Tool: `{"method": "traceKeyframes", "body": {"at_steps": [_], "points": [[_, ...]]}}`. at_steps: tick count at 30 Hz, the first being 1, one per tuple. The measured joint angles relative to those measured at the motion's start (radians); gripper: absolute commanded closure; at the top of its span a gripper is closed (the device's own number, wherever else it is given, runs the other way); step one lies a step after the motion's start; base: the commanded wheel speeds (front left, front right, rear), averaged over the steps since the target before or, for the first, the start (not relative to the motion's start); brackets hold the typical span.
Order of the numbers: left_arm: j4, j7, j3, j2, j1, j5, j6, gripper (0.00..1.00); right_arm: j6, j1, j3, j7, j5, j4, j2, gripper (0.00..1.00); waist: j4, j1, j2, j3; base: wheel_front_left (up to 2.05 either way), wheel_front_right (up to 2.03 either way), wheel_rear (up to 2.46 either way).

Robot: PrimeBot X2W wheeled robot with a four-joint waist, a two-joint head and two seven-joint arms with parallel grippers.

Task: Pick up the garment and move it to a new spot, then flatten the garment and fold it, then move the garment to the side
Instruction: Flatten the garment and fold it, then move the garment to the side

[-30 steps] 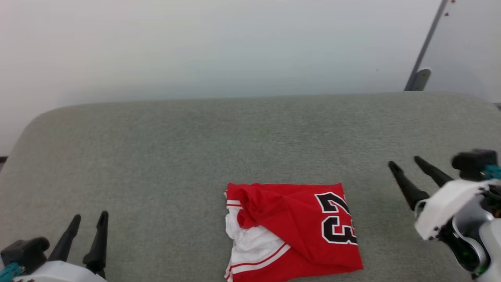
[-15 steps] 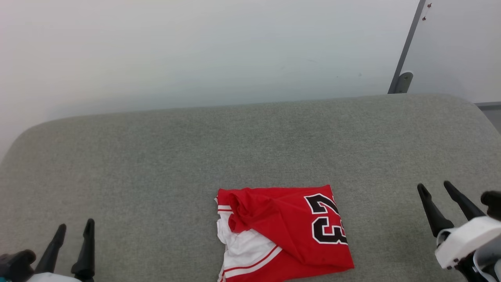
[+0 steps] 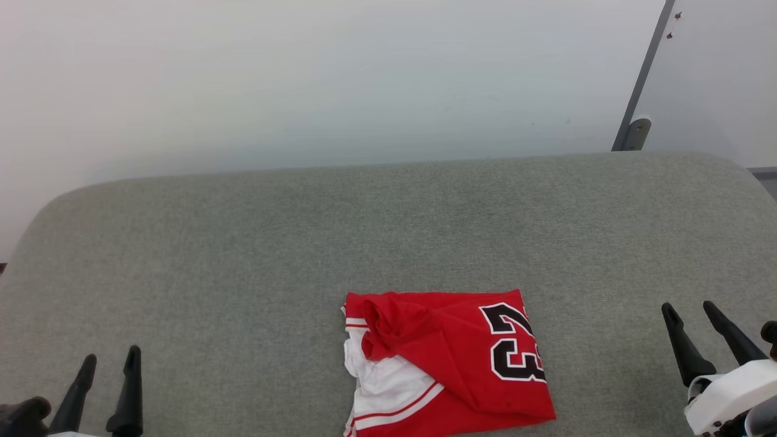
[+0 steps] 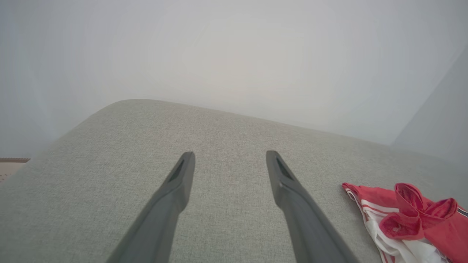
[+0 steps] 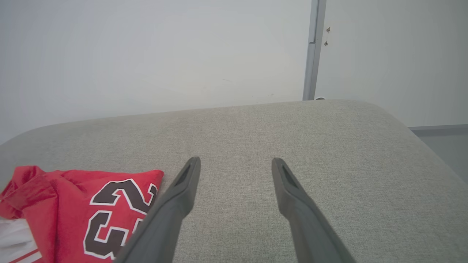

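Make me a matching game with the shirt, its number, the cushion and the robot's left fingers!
Things:
1. shirt
2. number 23
3. cushion
4. left fingers

Descriptions:
A. grey
B. dark, spread apart, at the lower left of the head view
C. red, folded, lying on the cushion
D. black with a white outline

Pairs: 1-C, 2-D, 3-A, 4-B
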Motion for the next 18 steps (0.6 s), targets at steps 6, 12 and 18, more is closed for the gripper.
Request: {"method": "traceKeyframes", "body": {"at_steps": [6,12,18], "points": [[0.003,0.0,0.008,-0.008,0.0,0.011,-0.005,0.0,0.0,0.005,-0.014,0.002,-0.01,-0.013,0.005,0.0,0.006,0.0,0.0,0.001,0.0,0.0,0.0],[0.007,0.0,0.009,-0.012,0.0,0.013,-0.009,0.0,0.0,0.016,-0.019,0.014,-0.017,-0.024,0.011,0.0,0.01,0.0,0.0,0.0,0.0,0.0,0.0],[0.005,0.0,0.005,-0.013,0.0,0.013,-0.011,0.0,0.0,0.022,-0.022,0.021,-0.024,-0.033,0.014,0.0,0.02,0.0,0.0,-0.002,0.0,0.0,0.0]]}}
